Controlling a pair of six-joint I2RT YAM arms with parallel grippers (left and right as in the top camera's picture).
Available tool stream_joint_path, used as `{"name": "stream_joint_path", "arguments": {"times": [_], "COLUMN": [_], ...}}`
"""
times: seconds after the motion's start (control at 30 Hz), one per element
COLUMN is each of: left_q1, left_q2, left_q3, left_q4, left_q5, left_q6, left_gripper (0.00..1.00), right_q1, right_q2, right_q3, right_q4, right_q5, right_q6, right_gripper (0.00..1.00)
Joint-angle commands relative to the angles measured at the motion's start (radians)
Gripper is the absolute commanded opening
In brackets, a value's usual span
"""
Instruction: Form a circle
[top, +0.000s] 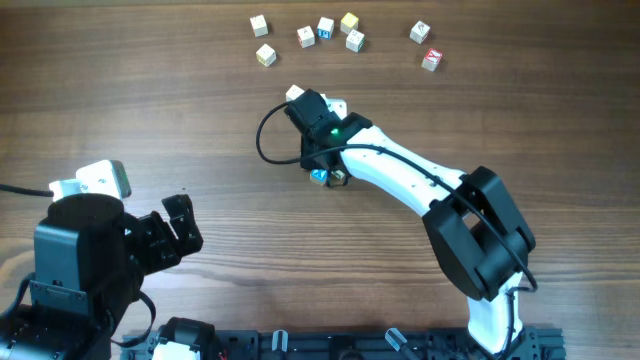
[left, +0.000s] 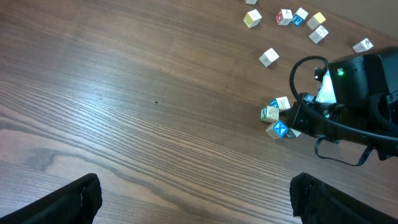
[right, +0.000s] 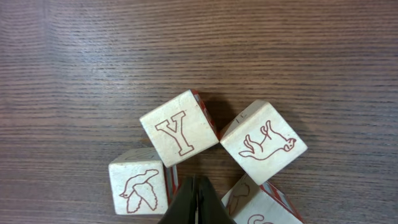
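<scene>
The circle (right: 177, 130) sits mid-tabletop (top: 150, 100), its cubes (right: 264, 143) curving around the right end effector (right: 196, 190), which is pinched together on nothing; its tip points into the ring's middle. The left end effector (left: 199, 202), spread wide and empty, hangs well apart.

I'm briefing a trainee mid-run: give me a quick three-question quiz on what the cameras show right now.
1. True or false: the right gripper is shut.
2. Which letter shows on a cube in the right wrist view? A) K B) Y C) M
3. Fill in: the left gripper, far from the circle, stands ___.
Key: 1 true; 2 B, the Y cube; 3 open.
</scene>
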Motion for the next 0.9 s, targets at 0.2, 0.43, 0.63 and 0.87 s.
{"name": "stream_joint_path", "arguments": {"times": [0.2, 0.43, 0.63, 0.87], "left_q1": [0.007, 0.006, 0.007, 0.007], "left_q2": [-0.001, -0.001, -0.001, -0.001], "left_q3": [-0.001, -0.001, -0.001, -0.001], "left_q4": [0.002, 0.002, 0.002, 0.002], "left_q5": [-0.013, -0.013, -0.013, -0.013], "left_q6": [-0.006, -0.006, -0.006, -0.006], "left_gripper": [1.00, 1.00, 1.00, 1.00], "right_q1": [0.004, 0.004, 0.004, 0.004], "right_q2": [0.039, 0.046, 0.056, 0.058], "right_q3": [-0.015, -0.015, -0.017, -0.018], "right_q4": [0.010, 0.016, 0.028, 0.033], "right_q5": [-0.013, -0.016, -0.017, -0.017], "right_q6": [-0.010, -0.011, -0.011, -0.015], "right_gripper": [0.05, 0.05, 0.05, 0.05]}}
